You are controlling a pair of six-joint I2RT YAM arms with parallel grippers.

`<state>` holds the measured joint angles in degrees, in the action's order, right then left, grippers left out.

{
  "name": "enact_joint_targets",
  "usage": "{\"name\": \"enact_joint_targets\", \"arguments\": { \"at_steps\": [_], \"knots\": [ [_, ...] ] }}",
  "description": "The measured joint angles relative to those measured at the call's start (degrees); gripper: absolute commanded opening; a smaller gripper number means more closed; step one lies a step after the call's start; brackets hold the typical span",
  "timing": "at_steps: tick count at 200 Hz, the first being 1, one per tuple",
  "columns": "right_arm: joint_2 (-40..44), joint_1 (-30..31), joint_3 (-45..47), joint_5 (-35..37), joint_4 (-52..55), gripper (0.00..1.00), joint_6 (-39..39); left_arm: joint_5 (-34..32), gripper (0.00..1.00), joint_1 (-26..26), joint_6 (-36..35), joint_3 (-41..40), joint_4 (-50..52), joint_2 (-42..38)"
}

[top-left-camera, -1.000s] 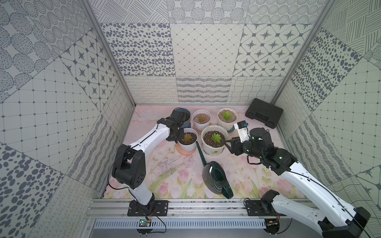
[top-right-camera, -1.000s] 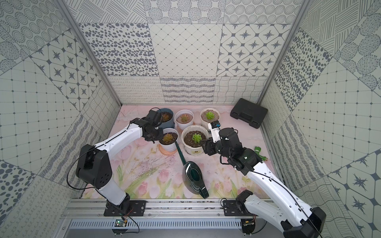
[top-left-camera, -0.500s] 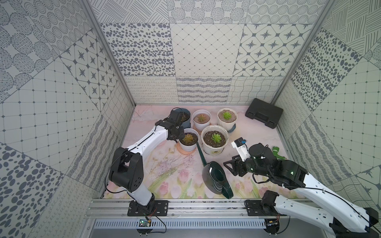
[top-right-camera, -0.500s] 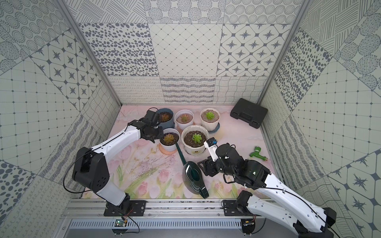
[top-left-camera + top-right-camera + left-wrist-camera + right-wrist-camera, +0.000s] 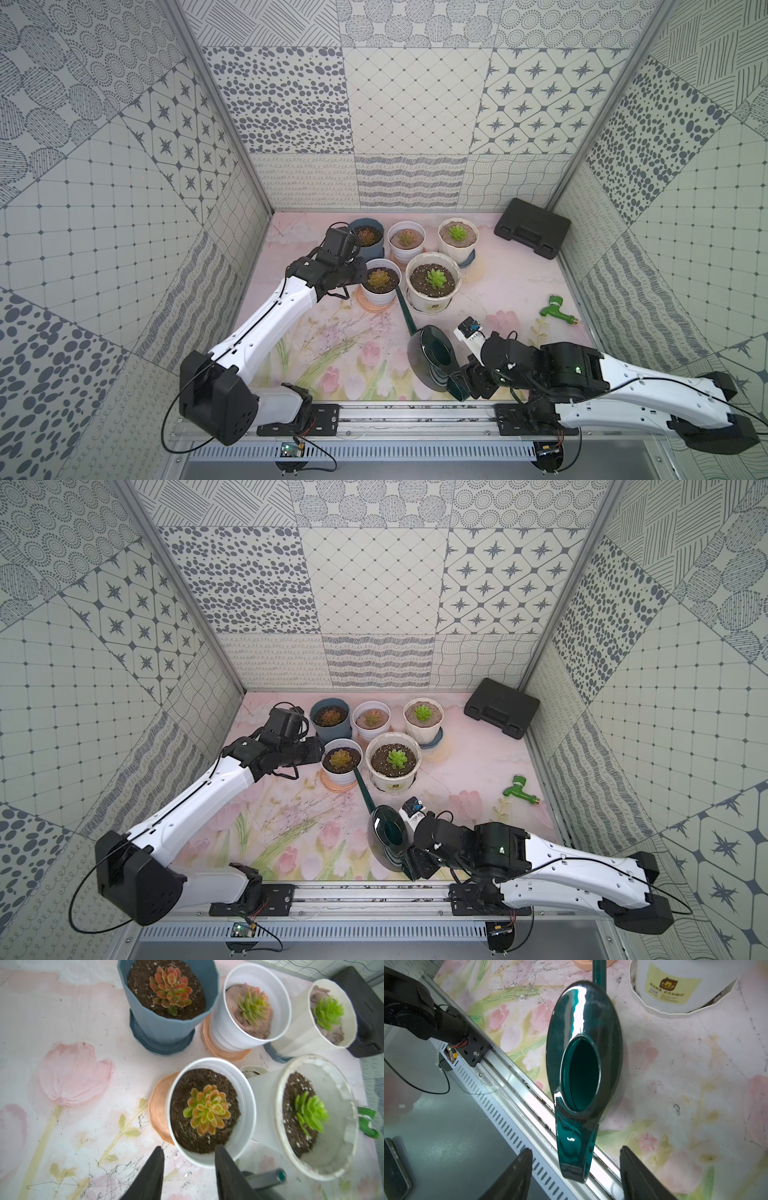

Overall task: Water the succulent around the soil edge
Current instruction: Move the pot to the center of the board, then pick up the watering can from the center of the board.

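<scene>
**Both claws open, can resting on the mat**

The right gripper stands open, its fingers on either side of the handle of the dark green watering can, not touching it. The can sits on the floral mat by the front rail, its spout between two white pots. The left gripper is also open, at the rim of the small white pot holding an orange-green succulent.

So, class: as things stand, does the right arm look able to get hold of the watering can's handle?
Probably yes. In the right wrist view the right gripper is open, its jaws on either side of the handle of the watering can, with nothing in between. Closing should catch it.
</scene>
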<state>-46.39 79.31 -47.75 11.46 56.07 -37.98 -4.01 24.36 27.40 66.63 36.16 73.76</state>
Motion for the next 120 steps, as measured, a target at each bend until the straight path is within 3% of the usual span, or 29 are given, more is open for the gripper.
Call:
{"name": "enact_joint_targets", "arguments": {
  "at_steps": [57,120],
  "knots": [
    [-8.46,5.92,2.47,1.49,-3.02,0.64,-3.67,0.81,0.47,9.75,1.09,-11.28,-1.62,-13.14],
    [-9.44,6.23,5.38,2.67,-6.62,0.54,-7.39,0.83,0.47,12.48,1.97,-16.72,-2.56,-19.67]
  ]
}}
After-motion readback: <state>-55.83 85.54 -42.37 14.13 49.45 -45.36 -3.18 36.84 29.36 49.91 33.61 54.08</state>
